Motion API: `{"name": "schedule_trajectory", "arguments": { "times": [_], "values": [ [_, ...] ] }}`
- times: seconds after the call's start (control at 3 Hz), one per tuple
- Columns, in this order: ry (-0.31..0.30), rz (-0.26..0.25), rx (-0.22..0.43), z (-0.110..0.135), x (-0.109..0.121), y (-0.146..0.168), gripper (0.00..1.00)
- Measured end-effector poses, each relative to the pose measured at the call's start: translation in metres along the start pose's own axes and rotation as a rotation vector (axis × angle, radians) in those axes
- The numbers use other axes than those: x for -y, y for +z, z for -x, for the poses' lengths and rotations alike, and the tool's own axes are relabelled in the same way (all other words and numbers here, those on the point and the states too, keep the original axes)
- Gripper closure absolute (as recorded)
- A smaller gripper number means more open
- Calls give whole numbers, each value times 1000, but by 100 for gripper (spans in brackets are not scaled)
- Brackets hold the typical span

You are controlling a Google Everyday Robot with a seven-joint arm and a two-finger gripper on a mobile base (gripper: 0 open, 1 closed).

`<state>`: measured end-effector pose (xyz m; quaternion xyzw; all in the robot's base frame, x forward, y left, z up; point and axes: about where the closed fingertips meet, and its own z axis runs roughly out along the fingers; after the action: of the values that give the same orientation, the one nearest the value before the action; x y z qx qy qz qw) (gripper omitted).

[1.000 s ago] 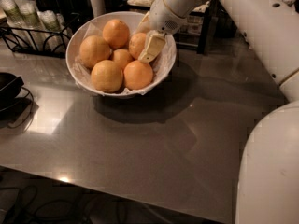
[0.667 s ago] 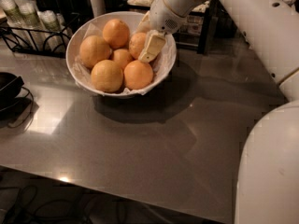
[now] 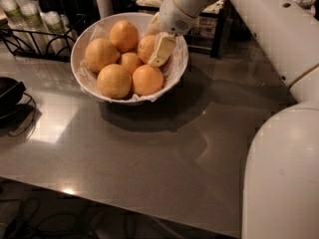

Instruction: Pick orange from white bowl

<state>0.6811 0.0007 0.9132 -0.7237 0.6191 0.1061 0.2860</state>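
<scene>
1. Camera view: the gripper (image 3: 160,49) is down inside the bowl (image 3: 75,58), right against the orange (image 3: 145,47) on the pile's right side.
2. Whether it is clamped on the fruit, I cannot tell.
3. The orange sits in the bowl, not yet lifted out.
</scene>
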Motion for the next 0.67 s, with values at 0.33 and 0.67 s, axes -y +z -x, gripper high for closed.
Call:
{"name": "schedule_trajectory", "arguments": {
  "times": [0.33,0.67],
  "values": [
    [0,0,0,0,0,0,54],
    [0,0,0,0,0,0,78]
  ]
}}
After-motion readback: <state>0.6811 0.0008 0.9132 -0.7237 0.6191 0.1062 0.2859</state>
